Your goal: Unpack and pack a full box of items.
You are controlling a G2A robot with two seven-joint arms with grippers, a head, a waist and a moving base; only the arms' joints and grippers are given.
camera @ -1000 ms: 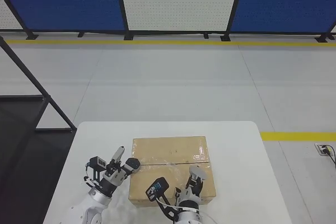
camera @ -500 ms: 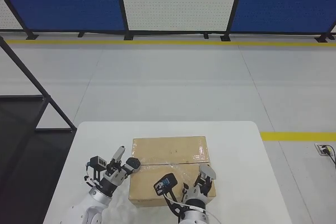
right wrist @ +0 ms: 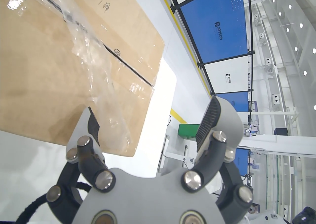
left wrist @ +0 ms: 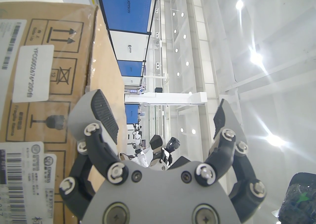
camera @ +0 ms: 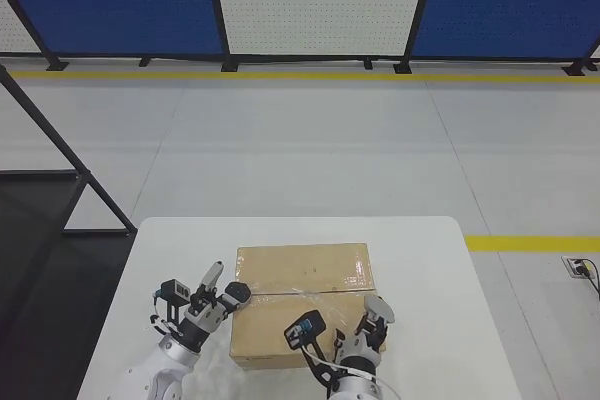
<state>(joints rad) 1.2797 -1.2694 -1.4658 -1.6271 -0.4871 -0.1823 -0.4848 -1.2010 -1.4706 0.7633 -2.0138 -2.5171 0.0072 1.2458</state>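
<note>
Top view high above the table [camera: 430, 290]; both wrist views close beside the shared box [camera: 300, 268].

Tan box [camera: 305, 300], white table [camera: 425, 300]

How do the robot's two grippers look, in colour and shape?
Alike: the left gripper and the right gripper each have a grey metal base, black link bars with silver bolts, and two grey fingers with black ribbed pads. A black cable runs beside the right one.
</note>
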